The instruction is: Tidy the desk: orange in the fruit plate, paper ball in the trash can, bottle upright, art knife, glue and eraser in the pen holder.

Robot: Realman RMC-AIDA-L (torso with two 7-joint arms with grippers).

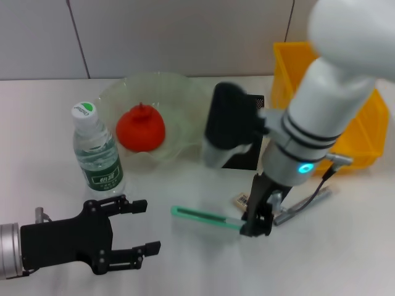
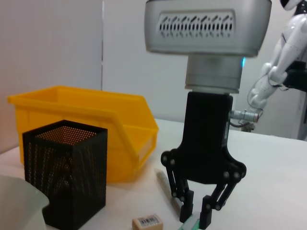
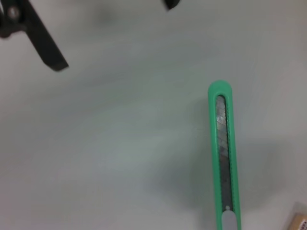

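A green art knife (image 1: 203, 217) lies on the white desk. My right gripper (image 1: 253, 229) stands straight down over its right end, fingers closed on it; the left wrist view shows the gripper (image 2: 195, 215) with the knife end (image 2: 189, 225) between the fingertips. The knife also shows in the right wrist view (image 3: 223, 153). An eraser (image 1: 241, 200) lies just behind it. A grey glue pen (image 1: 305, 205) lies to its right. The orange (image 1: 141, 128) sits in the clear fruit plate (image 1: 179, 86). The bottle (image 1: 95, 154) stands upright. My left gripper (image 1: 136, 228) is open and empty at the front left. No paper ball is in view.
The black mesh pen holder (image 1: 245, 159) stands behind the right gripper, partly hidden by the wrist. The yellow bin (image 1: 358, 135) stands at the back right. In the left wrist view the pen holder (image 2: 67, 177) stands in front of the bin (image 2: 96, 115).
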